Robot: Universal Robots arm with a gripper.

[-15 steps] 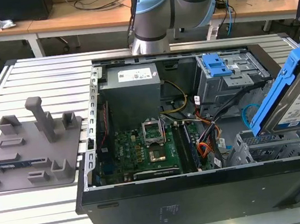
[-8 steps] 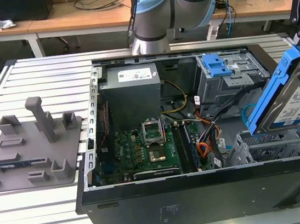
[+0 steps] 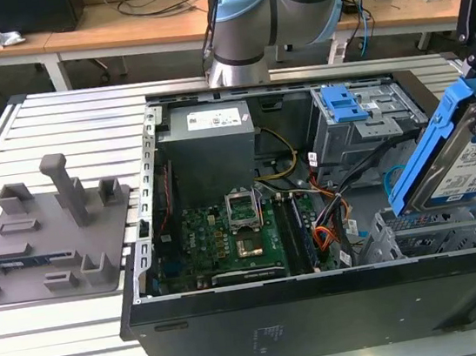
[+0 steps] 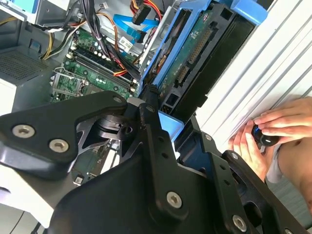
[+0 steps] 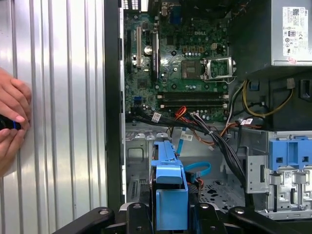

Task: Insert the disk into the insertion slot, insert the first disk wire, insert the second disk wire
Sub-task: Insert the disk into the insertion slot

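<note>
Exterior view: disk [image 3: 472,156] at three o'clock, above the insertion slot [image 3: 439,235], unseated.
First wrist view: your gripper [image 5: 171,210] clamps the disk; all three insertions are left.

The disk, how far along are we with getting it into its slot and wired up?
Done: the disk is picked up, clamped in the gripper. In hand: it hangs tilted above the insertion slot, not yet in it. Left: seating it and plugging in both wires; the orange and blue cables lie loose in the case.
</note>
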